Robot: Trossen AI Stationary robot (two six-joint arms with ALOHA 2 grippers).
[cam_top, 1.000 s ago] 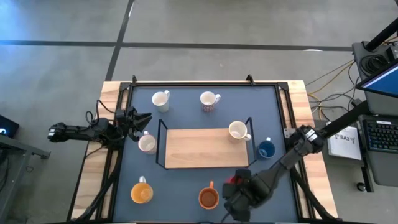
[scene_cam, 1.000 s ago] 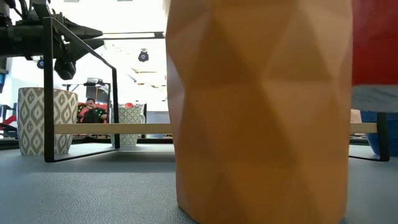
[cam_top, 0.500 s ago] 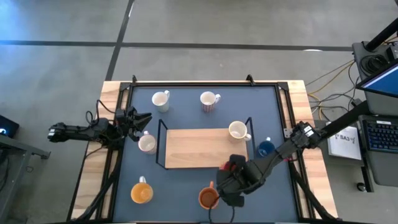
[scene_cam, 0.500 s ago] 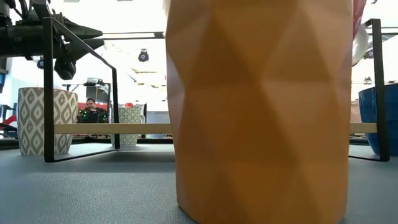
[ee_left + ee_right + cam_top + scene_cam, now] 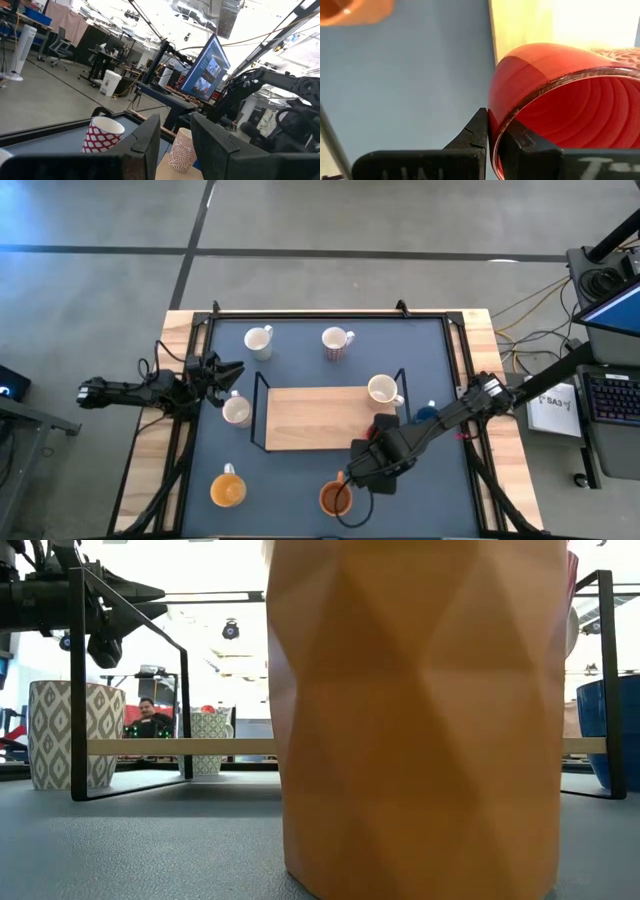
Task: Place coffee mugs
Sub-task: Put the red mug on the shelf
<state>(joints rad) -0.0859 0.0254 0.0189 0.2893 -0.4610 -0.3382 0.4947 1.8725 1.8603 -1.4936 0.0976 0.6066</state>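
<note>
Right gripper [image 5: 492, 137] pinches the red mug's [image 5: 555, 100] rim; keep it level, lower squarely onto the wooden shelf [image 5: 320, 415].

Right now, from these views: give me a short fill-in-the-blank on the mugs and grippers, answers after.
1. The right gripper pinches the rim of the glossy ____ ceramic mug.
2. On the rectangular wooden board stands ____ white mug.
3. The round blue mug sits on the board's ____ side.
4. The left gripper holds ____.

Answers: red; one; right; nothing
</note>
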